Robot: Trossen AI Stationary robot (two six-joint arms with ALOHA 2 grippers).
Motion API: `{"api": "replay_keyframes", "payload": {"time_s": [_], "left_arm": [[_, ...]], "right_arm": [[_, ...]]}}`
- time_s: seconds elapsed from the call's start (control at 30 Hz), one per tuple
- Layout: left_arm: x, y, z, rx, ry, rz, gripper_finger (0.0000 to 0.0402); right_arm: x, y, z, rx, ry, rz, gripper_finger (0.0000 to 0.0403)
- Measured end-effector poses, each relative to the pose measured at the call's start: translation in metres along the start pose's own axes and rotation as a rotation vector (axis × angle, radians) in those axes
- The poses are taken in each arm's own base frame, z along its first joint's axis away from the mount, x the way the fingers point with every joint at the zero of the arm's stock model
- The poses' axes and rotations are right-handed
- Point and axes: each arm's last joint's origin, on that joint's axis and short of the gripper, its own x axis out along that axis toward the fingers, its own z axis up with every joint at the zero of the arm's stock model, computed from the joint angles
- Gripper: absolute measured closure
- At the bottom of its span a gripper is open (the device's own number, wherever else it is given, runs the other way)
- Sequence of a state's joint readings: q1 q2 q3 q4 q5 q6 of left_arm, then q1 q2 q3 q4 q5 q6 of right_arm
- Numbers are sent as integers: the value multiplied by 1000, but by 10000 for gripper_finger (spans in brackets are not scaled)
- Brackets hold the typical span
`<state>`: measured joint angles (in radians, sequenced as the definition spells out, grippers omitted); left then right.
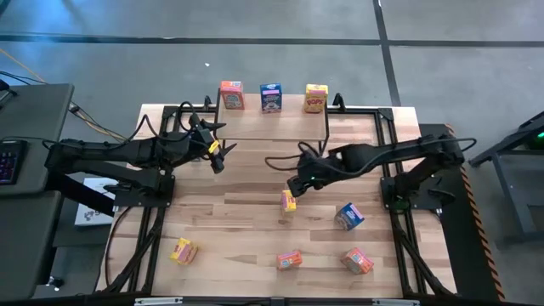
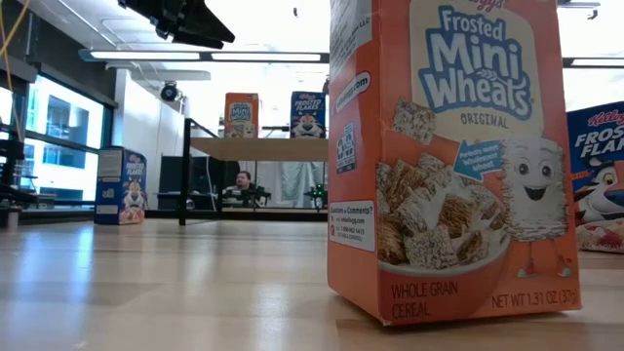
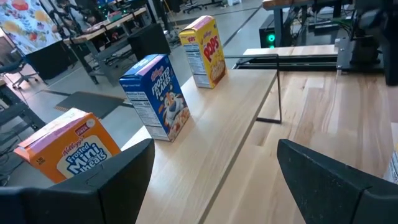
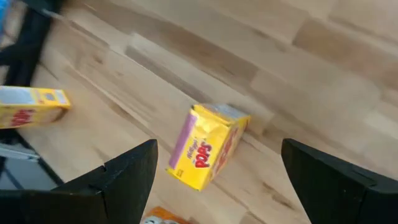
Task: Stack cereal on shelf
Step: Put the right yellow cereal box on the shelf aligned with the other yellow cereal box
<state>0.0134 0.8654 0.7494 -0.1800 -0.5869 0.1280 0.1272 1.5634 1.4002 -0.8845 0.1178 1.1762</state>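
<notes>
Light-wood shelf (image 1: 274,124) carries three cereal boxes (image 1: 270,97); both pincers spread, empty

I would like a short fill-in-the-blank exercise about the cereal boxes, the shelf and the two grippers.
1. The number of cereal boxes standing on the shelf is ____.
2. Of these, the blue box stands between the orange box and the ____ one.
3. The right gripper hangs open over a box whose colour is ____.
4. The left gripper holds ____.

Missing words: three; yellow; yellow; nothing

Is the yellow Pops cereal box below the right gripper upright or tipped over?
Upright, slightly tilted. The small yellow cardboard Pops box stands on one end on the wooden tabletop, top flap up, below the open right gripper's fingers.
</notes>
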Motion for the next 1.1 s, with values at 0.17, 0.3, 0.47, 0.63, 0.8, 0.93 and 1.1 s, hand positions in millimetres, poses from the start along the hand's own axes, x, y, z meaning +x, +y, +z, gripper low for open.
{"api": "replay_keyframes", "payload": {"time_s": [0.17,0.3,0.47,0.63,0.8,0.93,1.1], "left_arm": [[0,0,0,17,4,0,71],[0,0,-1,21,9,-1,71],[0,0,-2,25,14,-2,71],[0,0,-2,24,14,-1,71],[0,0,-2,26,16,-2,71],[0,0,-2,26,17,-2,71],[0,0,-3,34,29,-4,71]], "right_arm": [[23,3,-5,25,66,-41,68],[31,7,-10,47,78,-43,68],[31,13,-15,84,47,-13,68],[33,17,-20,108,43,-3,68],[48,21,-27,113,54,-23,68],[57,22,-32,104,72,-37,68],[63,23,-32,114,51,-41,68]]}}
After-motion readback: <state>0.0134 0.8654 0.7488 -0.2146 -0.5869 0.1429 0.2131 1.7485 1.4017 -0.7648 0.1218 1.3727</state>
